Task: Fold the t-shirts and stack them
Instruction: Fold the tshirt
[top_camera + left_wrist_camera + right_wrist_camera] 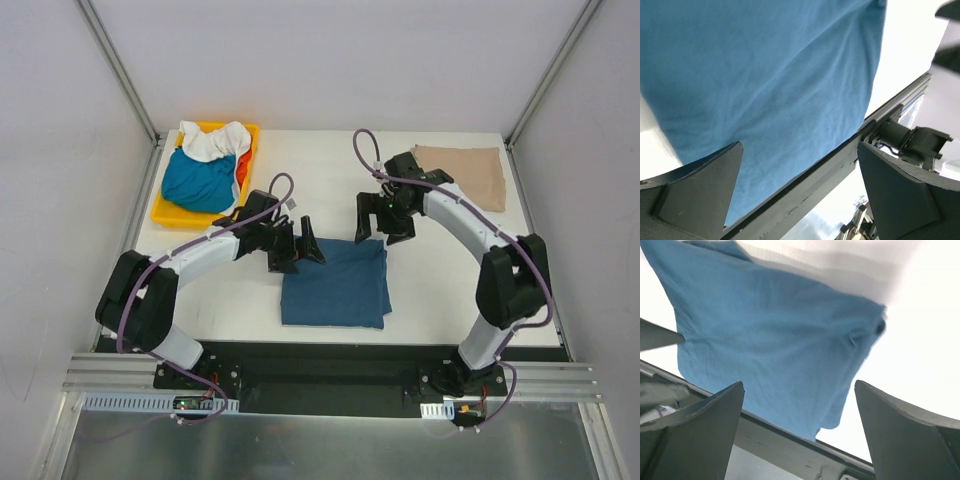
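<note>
A dark navy blue t-shirt [335, 283] lies folded flat in a rough square at the table's middle front; it also shows in the left wrist view [770, 85] and the right wrist view [775, 350]. A beige-tan t-shirt [461, 175] lies folded at the back right. My left gripper [297, 248] is open and empty at the navy shirt's upper left corner. My right gripper [385, 226] is open and empty just above the shirt's upper right corner. Teal [200, 182], white [213, 141] and orange-red [243, 163] shirts are heaped in the yellow tray.
The yellow tray [166, 211] stands at the back left. The table's front edge and a metal rail [330, 385] run below the navy shirt. White walls close in on three sides.
</note>
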You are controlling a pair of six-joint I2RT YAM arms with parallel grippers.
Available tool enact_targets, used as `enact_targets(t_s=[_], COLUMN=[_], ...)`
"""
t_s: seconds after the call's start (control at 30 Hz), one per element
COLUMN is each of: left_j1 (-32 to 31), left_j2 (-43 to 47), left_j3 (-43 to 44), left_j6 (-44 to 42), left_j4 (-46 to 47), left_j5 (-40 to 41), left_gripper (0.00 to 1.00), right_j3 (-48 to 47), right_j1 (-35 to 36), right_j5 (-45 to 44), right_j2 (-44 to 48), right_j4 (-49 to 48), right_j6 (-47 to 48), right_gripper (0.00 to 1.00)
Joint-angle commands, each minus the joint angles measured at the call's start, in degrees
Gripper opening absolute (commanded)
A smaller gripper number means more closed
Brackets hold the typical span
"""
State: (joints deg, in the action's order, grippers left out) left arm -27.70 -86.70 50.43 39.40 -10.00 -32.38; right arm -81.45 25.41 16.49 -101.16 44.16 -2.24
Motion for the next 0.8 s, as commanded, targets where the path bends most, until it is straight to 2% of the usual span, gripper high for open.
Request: enact_targets(t_s=[0.0, 0.2, 0.5, 0.6, 0.77], left_j1=[0.0, 0.8, 1.2, 1.1, 1.1], left_j2=[-3.0, -10.5, -20.4, -20.4, -16.8], left_j3=[6.1, 13.2, 14.1, 13.2, 10.9], left_j6=[-2.0, -4.3, -3.9, -3.1, -3.0], left_j4=[-0.5, -0.6, -0.6, -0.5, -0.6], left_j5=[2.0, 5.7, 9.3, 8.5, 9.5], left_gripper=[0.99, 0.99, 0.99, 0.99, 0.99], right_j3=[4.9, 13.5, 18.7, 20.4, 21.9], right_j1=[0.3, 0.3, 0.3, 0.3, 0.3], right_j5=[-6.4, -4.8, -1.7, 0.6, 2.7], right_j2=[5.3, 6.7, 3.8, 2.8, 1.3], right_j4=[2.1, -2.8, -7.6, -9.4, -12.0], right_j6=[-0.3, -4.7, -7.6, -7.6, -7.8], right_gripper=[0.96, 0.96, 0.98, 0.99, 0.92])
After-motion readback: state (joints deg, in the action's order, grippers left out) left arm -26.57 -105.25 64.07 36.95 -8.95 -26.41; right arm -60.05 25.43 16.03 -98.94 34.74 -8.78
